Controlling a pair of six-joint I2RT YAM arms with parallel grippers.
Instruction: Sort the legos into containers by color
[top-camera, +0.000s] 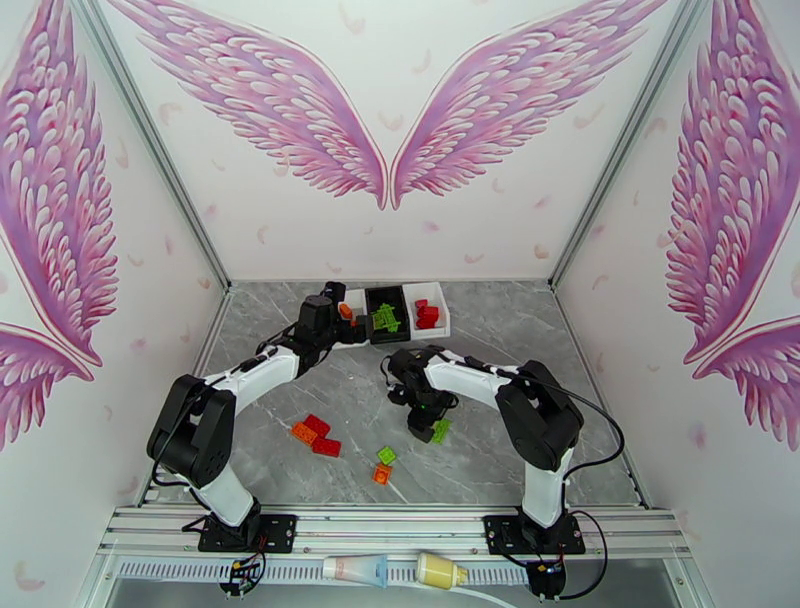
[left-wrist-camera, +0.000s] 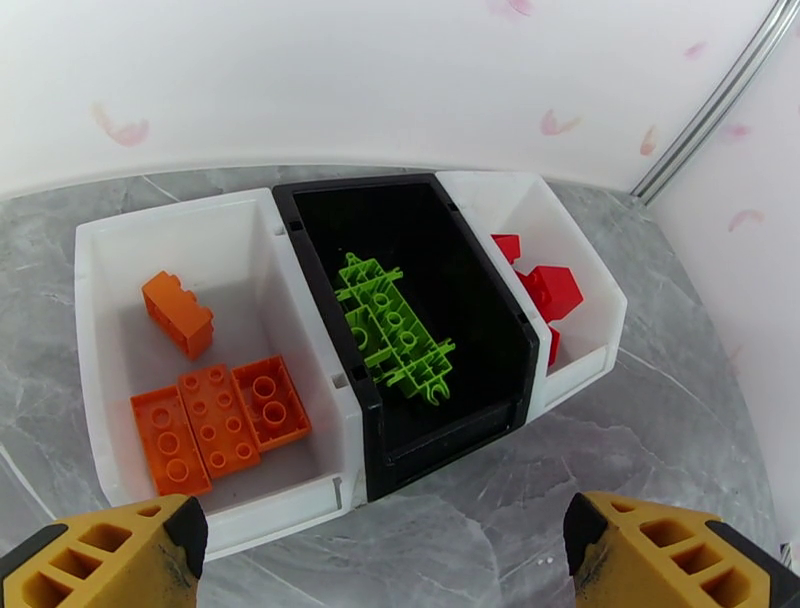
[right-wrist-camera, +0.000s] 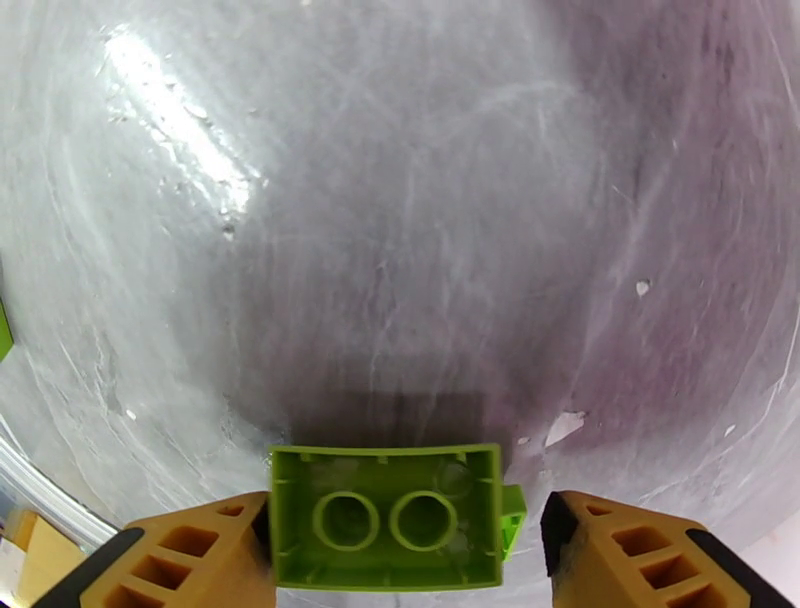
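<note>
The containers sit in a row at the back: a left white one (left-wrist-camera: 100, 300) with orange legos (left-wrist-camera: 215, 420), a black middle one (left-wrist-camera: 300, 240) with green legos (left-wrist-camera: 395, 330), and a right white one (left-wrist-camera: 590, 280) with red legos (left-wrist-camera: 545, 290). My left gripper (left-wrist-camera: 390, 570) hovers open just in front of them, near the left white container (top-camera: 352, 300). Low over the table, my right gripper (right-wrist-camera: 405, 530) straddles an upside-down green lego (right-wrist-camera: 385, 520). Its left finger (right-wrist-camera: 200, 550) touches the brick, and a gap remains at the right finger (right-wrist-camera: 640, 550). From above, that gripper (top-camera: 430, 428) and brick (top-camera: 441, 430) are at centre right.
Loose legos lie on the grey marble table (top-camera: 480, 340) in front of the arms: an orange one (top-camera: 304, 433), two red ones (top-camera: 317, 424) (top-camera: 326, 447), a green one (top-camera: 386, 455) and another orange one (top-camera: 382, 473). White walls close in the table on three sides.
</note>
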